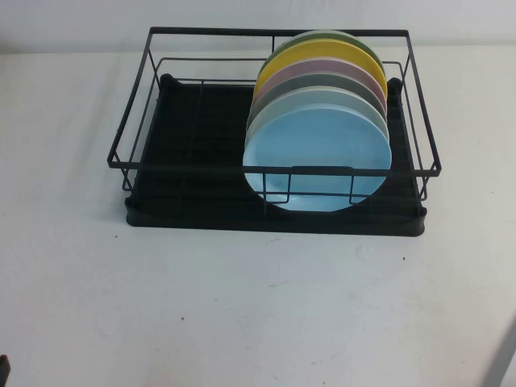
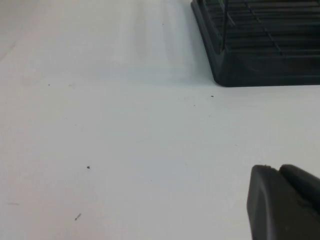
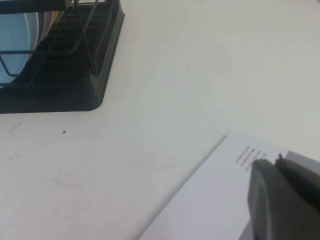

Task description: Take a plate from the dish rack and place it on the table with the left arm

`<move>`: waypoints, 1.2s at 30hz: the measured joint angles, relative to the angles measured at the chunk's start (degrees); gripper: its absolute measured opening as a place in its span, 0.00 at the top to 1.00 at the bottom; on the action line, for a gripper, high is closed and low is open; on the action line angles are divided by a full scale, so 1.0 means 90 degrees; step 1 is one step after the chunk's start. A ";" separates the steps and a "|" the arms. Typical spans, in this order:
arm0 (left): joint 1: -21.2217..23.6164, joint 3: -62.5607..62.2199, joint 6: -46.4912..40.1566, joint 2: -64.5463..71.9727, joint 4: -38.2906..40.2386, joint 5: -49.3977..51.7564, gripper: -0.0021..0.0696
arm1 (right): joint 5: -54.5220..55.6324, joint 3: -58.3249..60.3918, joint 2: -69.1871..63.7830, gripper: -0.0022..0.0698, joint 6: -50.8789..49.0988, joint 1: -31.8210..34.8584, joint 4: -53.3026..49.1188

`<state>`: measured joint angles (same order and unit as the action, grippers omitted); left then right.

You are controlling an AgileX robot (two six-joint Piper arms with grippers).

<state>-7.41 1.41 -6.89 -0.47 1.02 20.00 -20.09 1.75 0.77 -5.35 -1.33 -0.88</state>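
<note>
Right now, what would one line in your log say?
plate: in rack | left gripper: over table, near rack | right gripper: low over table

Plate (image 1: 317, 161) foremost in dish rack (image 1: 274, 218), mid-table (image 1: 258, 306), hands near edge.

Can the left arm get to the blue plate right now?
Probably yes. The blue plate stands frontmost in the dish rack, its top uncovered. The left gripper waits low over bare table; the right gripper is parked aside.

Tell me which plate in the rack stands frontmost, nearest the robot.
The sky-blue plate, upright at the front of the row in the dish rack; the whitish-mint, grey, pink, yellow and green ones stand behind it. Both grippers sit away from it.
</note>
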 joint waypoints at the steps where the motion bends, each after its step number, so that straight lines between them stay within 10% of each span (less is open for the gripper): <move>1: 0.0000 0.0000 0.0000 0.0000 0.0000 0.0000 0.98 | 0.0000 0.0000 0.0000 1.00 0.0000 0.0000 0.0000; 36: 0.0000 0.0000 0.0000 0.0000 -0.0260 0.0000 0.98 | 0.0000 0.0000 0.0000 1.00 0.0000 0.0000 0.0000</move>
<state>-7.41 1.41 -6.89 -0.47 -1.32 20.00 -20.09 1.75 0.77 -5.35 -1.33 -0.88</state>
